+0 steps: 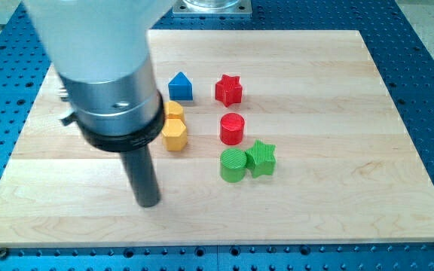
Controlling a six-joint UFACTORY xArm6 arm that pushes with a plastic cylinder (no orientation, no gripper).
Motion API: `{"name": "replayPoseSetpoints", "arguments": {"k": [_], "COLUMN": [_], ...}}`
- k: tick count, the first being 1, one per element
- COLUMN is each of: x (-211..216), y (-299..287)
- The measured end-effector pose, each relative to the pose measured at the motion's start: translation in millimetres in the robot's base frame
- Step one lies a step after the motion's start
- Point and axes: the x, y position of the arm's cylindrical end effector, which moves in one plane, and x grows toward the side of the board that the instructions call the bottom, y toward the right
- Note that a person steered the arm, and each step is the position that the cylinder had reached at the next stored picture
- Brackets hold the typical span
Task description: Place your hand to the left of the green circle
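The bench [337, 90] is carrying the green circle [233, 165] at lower centre of the frame, touching the green star [261, 158]. My tip [150, 203] is standing lower left of it, well apart; there is no gripper.

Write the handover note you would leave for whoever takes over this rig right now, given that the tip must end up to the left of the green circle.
My tip rests on the wooden board, well toward the view's left of the green circle and slightly lower, touching no block.
The green circle sits against the green star, below the red circle.
Done: the tip is on the correct side.
Left: perhaps move it right, closer to the circle, without nudging it.
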Motion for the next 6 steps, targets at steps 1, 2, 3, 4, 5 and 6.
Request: {"name": "replayPoseSetpoints", "arguments": {"k": [1, 2, 3, 4, 5, 6], "x": [-1.8, -3.0, -14.0, -14.0, -16.2, -24.1], "y": [23.4, 28.7, 43.1, 42.8, 40.4, 40.4]}}
